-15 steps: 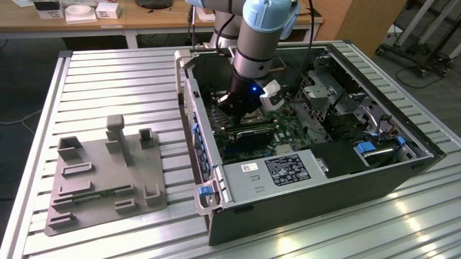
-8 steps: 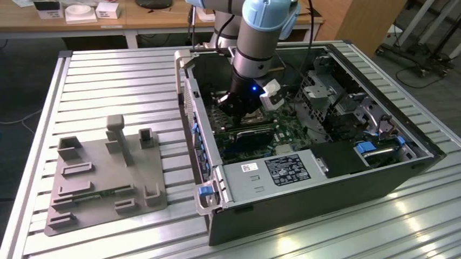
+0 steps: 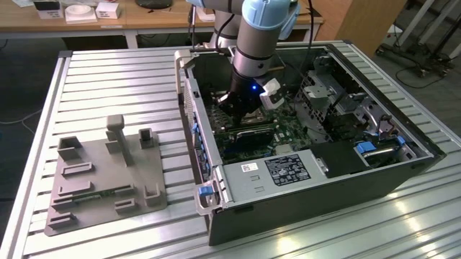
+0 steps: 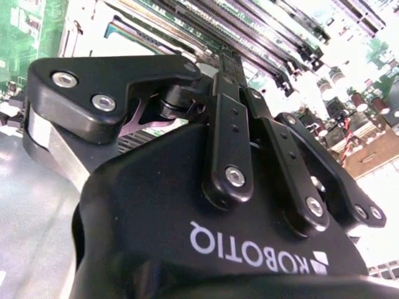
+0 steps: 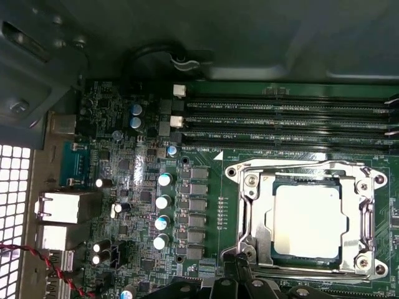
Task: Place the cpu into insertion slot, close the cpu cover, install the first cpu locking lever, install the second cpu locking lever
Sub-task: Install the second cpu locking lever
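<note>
In the first wrist view, the small square silver-topped cpu (image 5: 308, 222) sits inside the silver-rimmed insertion slot (image 5: 249, 205) at lower right, the thin silver cpu cover (image 5: 365, 215) lying closed around it. The black gripper (image 4: 225, 68) hovers just beside; it is shut, but whether it grips anything cannot be told.

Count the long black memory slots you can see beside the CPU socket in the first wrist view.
4, running parallel on the green board beside the insertion slot: the outermost, the two middle ones, and the one nearest the socket. More may lie beyond the picture's edge.
</note>
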`<state>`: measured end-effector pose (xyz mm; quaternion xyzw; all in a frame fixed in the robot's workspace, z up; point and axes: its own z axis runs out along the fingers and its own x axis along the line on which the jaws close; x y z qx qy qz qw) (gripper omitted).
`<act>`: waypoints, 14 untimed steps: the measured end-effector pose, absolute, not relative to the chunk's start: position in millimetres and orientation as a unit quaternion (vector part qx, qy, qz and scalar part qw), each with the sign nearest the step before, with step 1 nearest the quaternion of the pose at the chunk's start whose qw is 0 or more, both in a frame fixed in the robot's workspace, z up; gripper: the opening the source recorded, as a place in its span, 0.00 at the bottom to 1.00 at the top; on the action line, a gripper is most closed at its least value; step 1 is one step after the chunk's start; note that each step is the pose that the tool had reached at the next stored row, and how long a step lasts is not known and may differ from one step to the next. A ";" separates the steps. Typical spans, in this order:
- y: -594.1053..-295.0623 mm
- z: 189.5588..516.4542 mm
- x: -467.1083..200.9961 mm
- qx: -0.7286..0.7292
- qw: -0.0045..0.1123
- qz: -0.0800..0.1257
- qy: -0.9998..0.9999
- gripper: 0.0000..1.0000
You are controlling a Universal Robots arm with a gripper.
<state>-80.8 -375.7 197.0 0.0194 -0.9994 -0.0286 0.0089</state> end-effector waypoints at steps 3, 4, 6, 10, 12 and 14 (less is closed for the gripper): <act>-375.3 200.7 -80.9 0.019 0.009 -0.028 -0.999 0.11; -375.0 201.3 -80.9 0.019 0.009 -0.028 -0.999 0.11; -374.9 201.4 -80.9 0.019 0.009 -0.028 -0.999 0.11; -373.9 201.4 -81.0 0.019 0.009 -0.028 -0.999 0.11; -373.7 201.3 -81.0 0.019 0.009 -0.028 -0.999 0.11; -373.5 201.1 -81.0 0.019 0.009 -0.029 -0.999 0.11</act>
